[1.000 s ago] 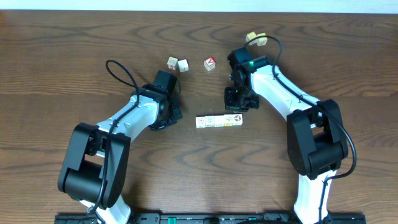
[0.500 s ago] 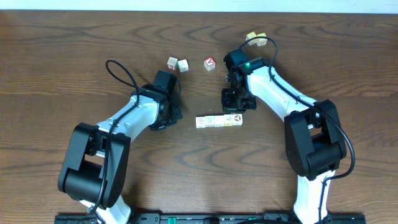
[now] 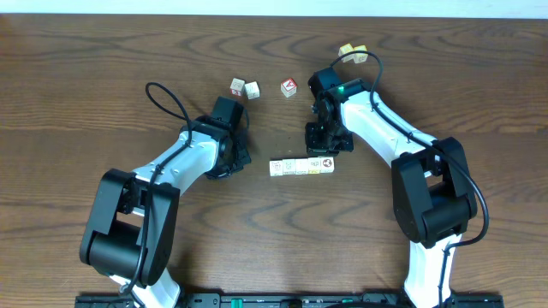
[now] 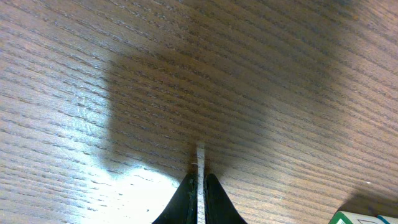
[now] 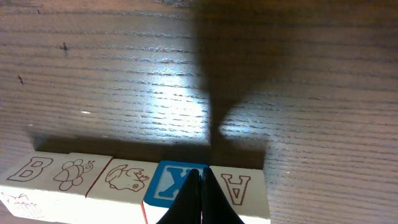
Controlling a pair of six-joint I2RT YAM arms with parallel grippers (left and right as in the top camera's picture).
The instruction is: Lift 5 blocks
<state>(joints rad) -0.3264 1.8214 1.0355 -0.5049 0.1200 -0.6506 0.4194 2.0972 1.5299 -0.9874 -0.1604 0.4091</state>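
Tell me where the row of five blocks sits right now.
Overhead, the row of blocks lies mid-table between the two arms, its right end just by the right tool, with the left tool off its left end.

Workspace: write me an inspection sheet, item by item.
Surface: brown wood-grain table, no spills seen.
Job's things: five blocks in one touching row between the arms.
Clutter: two pale cubes, red-topped cube, two yellow-green cubes, all on the far side.
Hands: left hand shut, empty, over bare wood; right hand shut, tips at the row's blue X block.
Cables: black cable loop by the left arm; second cable over the right arm.
Surroundings: pale strip beyond the table; nothing else seen.
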